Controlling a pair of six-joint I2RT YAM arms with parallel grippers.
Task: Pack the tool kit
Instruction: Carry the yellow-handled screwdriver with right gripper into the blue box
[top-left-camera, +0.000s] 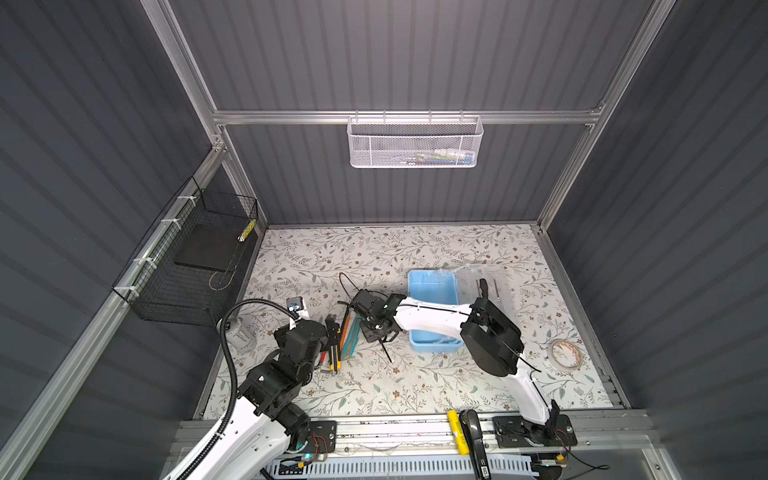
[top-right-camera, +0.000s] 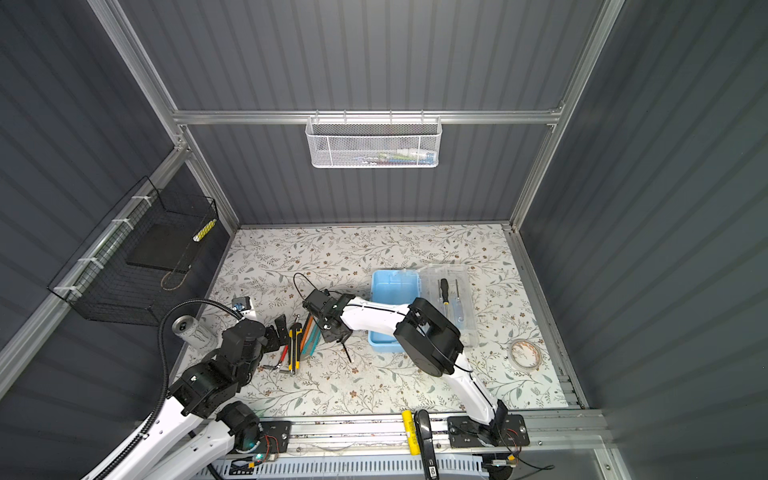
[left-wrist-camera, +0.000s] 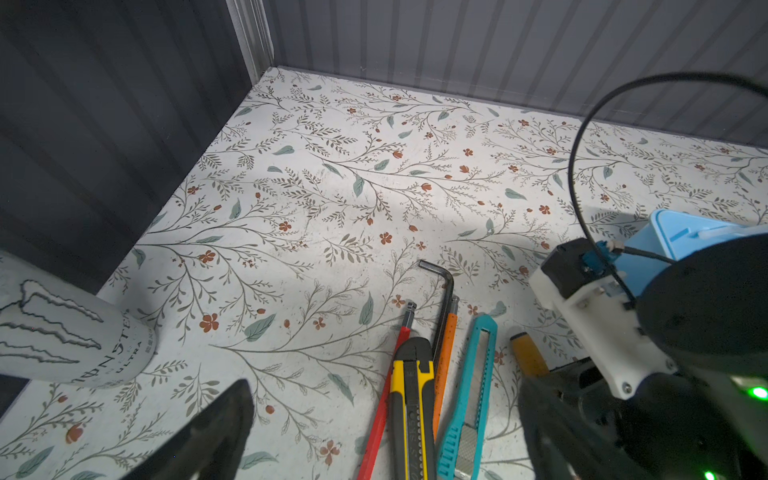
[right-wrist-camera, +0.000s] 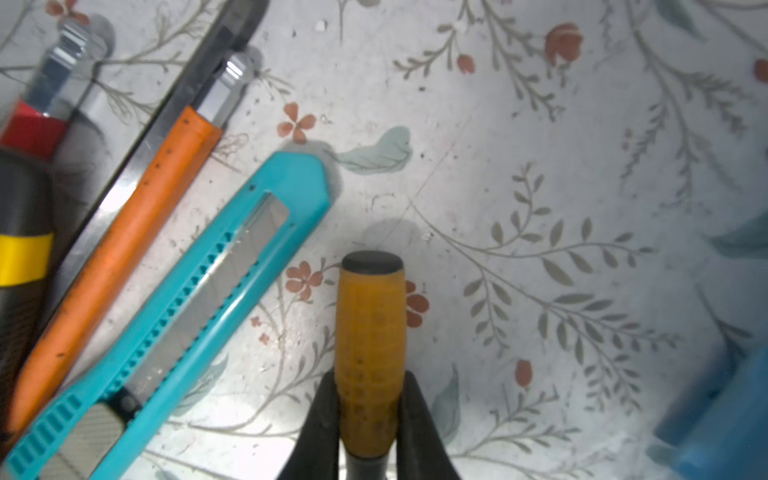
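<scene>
Right pincer (right-wrist-camera: 370, 386) pinches the yellow screwdriver handle (right-wrist-camera: 370, 332), one finger on each flank near the shaft end. The black butt cap points away from the pincer.

Judgement: lift straight up before swinging. The teal utility knife (right-wrist-camera: 199, 299) lies just beside the pincer and could be dragged.

- Handle: barrel-shaped with a dimpled grip. It may roll if pinched off-centre.
- Knife: flat ribbed plastic, steel blade showing.
- Orange-sleeved hex key (right-wrist-camera: 124, 249): beyond the knife, slim and smooth.
- Light-blue box (top-left-camera: 432, 286): hard plastic, open, behind the pincer under its forearm. The clear tray (top-right-camera: 465, 291) is just beyond it.

Left pincer (left-wrist-camera: 384, 399) is spread wide, holding nothing.
</scene>
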